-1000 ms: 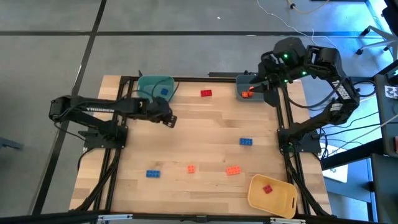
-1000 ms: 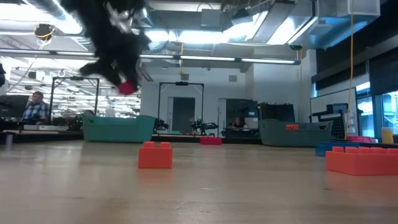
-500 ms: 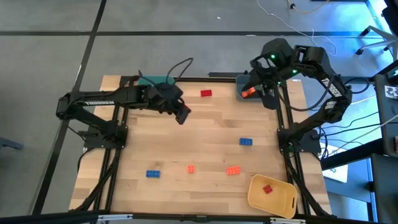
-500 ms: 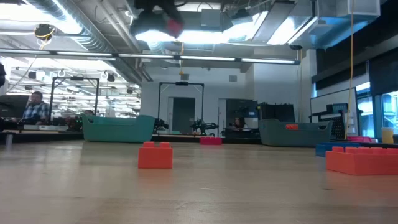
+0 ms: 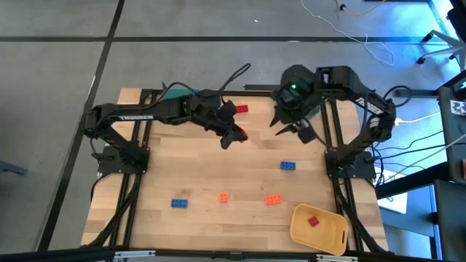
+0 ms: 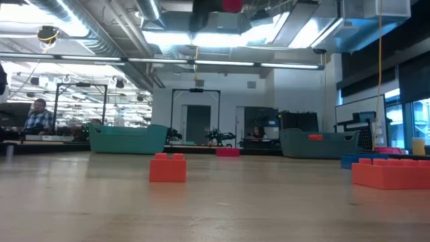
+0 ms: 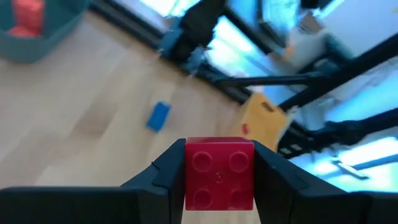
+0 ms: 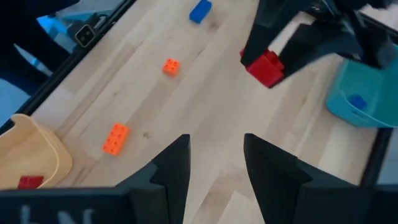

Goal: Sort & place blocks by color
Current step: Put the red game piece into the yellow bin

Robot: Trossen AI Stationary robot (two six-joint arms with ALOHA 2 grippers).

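The left gripper (image 5: 234, 135) has swung from beside the teal bin (image 5: 175, 93) to mid-table, clenching a red square brick (image 7: 219, 172), apparently to hand it to the right gripper. The right gripper (image 5: 291, 124), empty and parted, has left the grey-blue bin.

Wooden table (image 5: 240, 171), scattered blocks (image 5: 273, 199), yellow bin (image 5: 320, 231)

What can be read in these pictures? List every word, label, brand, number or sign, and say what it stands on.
No text reads clearly.
White lettering on the left arm: too small to read.
Pale marks on the right wrist housing: cut off, unreadable.
Black-and-white marker beyond the table's right side: a pattern, no words.
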